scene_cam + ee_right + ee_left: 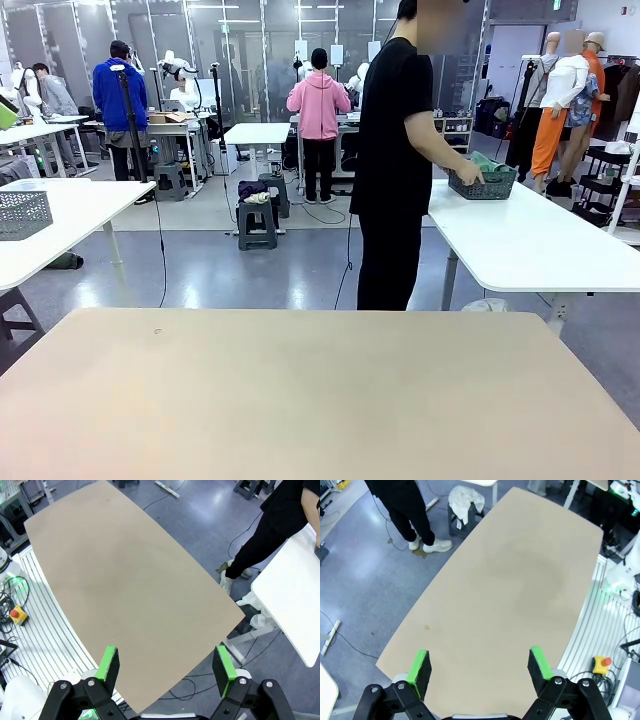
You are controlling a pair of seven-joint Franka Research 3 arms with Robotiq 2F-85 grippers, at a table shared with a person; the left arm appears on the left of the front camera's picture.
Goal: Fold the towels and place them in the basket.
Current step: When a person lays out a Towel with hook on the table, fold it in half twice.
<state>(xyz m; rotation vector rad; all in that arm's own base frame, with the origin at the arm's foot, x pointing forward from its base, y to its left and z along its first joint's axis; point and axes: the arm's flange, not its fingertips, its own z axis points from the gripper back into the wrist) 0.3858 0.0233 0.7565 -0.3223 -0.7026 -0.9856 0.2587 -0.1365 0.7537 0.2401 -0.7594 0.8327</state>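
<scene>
Left wrist view: left pincer (480, 666) at 6 o'clock, spread wide, just air between its green pads (420, 664). Past the pads, the tan table (510, 580), running up toward 1 o'clock. At 11 o'clock, on the blue-grey floor, a person's legs (407, 515) in black, with white shoes. At 12 o'clock a small stool (462, 517) with a white cloth on top. At 4 o'clock a yellow box with a red button (601, 664).

Right wrist view: right pincer (167, 664) at 6 o'clock, spread wide too, gripping no thing. Past it the same tan table, running up toward 11 o'clock. At 2 o'clock the person's black legs. At 3 o'clock a corner of a white table (290, 610). At 9 o'clock the same red button (17, 612).

Front view: tan table low down, from 4 to 8 o'clock. At 1 o'clock the person (392, 150) in black, standing side-on, well apart from the tan table. At 2 o'clock the dark grey basket (483, 186), sitting on the white table, a hand (470, 176) on its near end, something green inside. At 9 o'clock another grey basket (22, 213) on another white table.
</scene>
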